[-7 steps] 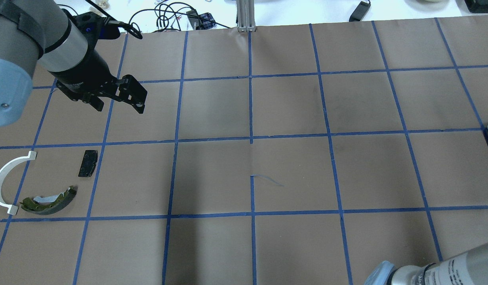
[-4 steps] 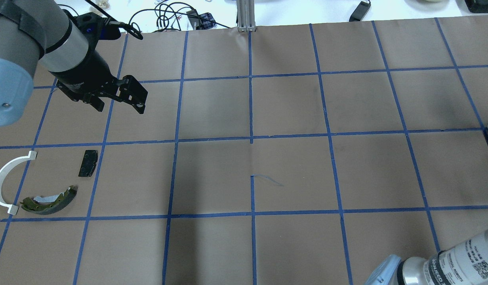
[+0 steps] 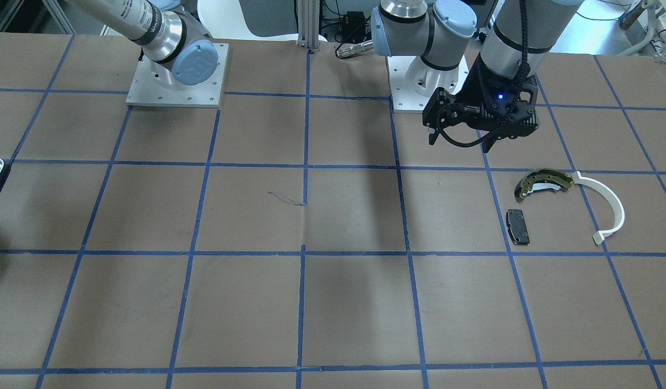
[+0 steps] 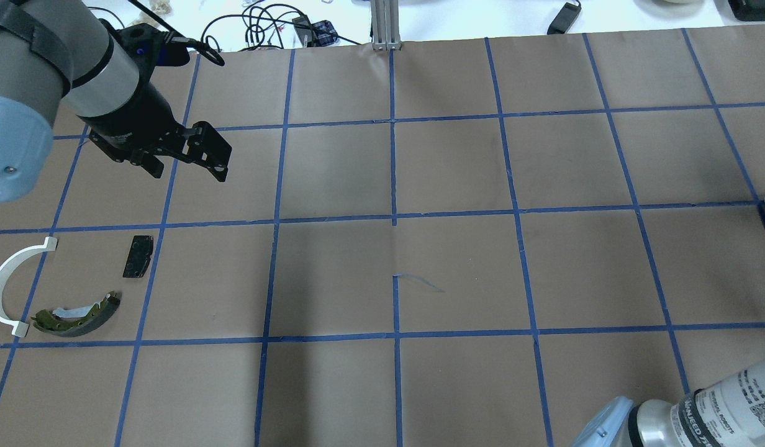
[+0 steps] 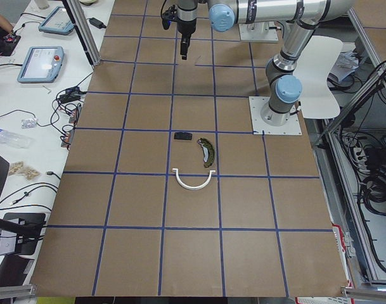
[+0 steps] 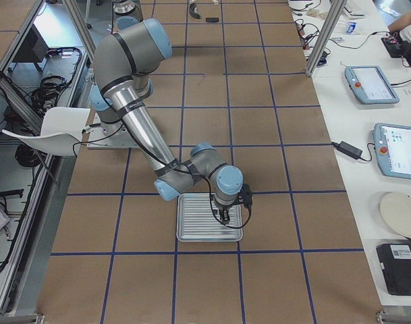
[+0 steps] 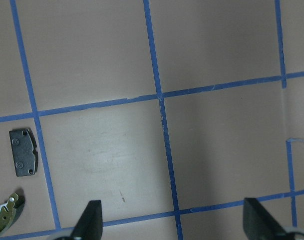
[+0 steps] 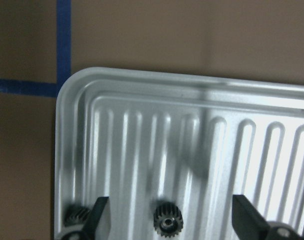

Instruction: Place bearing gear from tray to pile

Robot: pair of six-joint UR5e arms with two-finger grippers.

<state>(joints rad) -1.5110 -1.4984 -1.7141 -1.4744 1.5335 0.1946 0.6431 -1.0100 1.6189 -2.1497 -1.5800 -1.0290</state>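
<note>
Right wrist-mounted view: bearing gear (image 8: 167, 220) lies in the tray (image 8: 142, 75)

The right pincer (image 8: 170, 212) hangs wide open and empty over the tray's corner, a finger on either side of the small dark gear on the ribbed floor. The left pincer (image 4: 184, 162), also open and empty, hovers above the desk (image 4: 457, 267), apart from the pile (image 4: 138, 256).

The left gripper (image 4: 187, 171) hangs straight down from its wrist, jaws spread wide. The right arm (image 6: 143, 131) stretches far out to its side, and the right gripper (image 8: 172, 217) points straight down, jaws equally wide apart.
</note>
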